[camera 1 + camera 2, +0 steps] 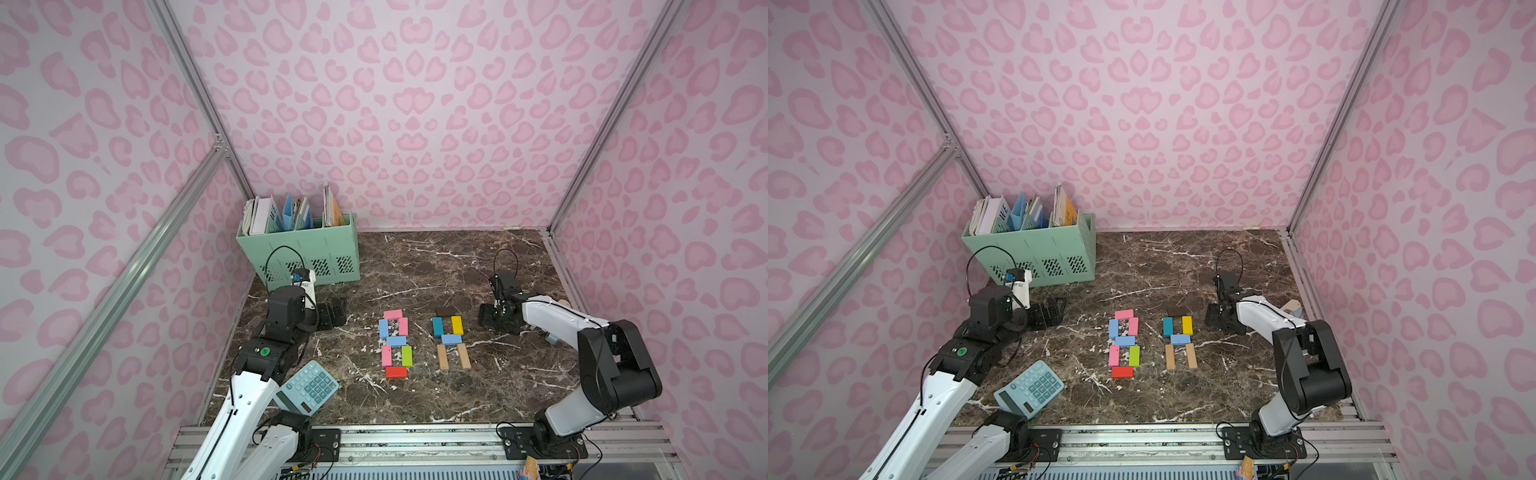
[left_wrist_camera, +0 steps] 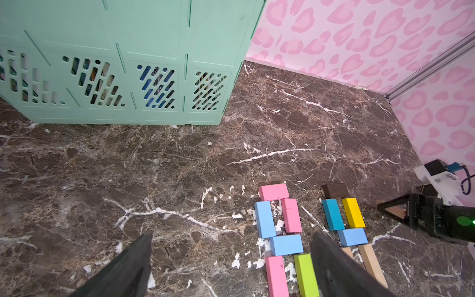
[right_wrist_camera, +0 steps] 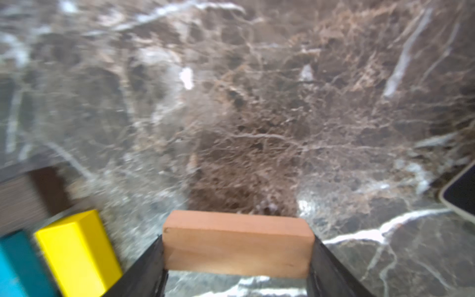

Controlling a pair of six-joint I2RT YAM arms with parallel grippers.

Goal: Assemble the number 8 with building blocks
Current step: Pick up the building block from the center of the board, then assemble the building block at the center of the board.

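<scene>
The fingers (image 3: 151,267) of the right gripper (image 3: 237,250) are clamped on a bare wooden block (image 3: 237,231), 1 finger on each short end, so the block spans the gap lengthwise. Whether it touches the table (image 3: 257,102) or hangs just above it cannot be told. In both top views this gripper sits just beside the yellow block (image 1: 457,325), on its outer side.

The left gripper (image 2: 232,235) is spread wide and holds nothing. It hovers over bare table near the green file box (image 2: 115,51), apart from every block.

2 figures lie flat at mid-table. The finished 8 (image 1: 395,340) uses 7 blocks. The second figure (image 1: 1180,338) has 6: a dark brown cap (image 1: 446,311), a teal block (image 1: 437,326), the yellow block, a light blue crossbar (image 1: 451,339) and 2 wooden legs (image 1: 442,357). Its bottom bar is missing; the held block probably belongs there.

Handling, as judged: the block is light, rigid and not fragile. Its smooth faces slide easily on the polished table, so a nudge would shift the neighbours. The end-to-end hold suits it if the fingers come down outside the 2 legs.
</scene>
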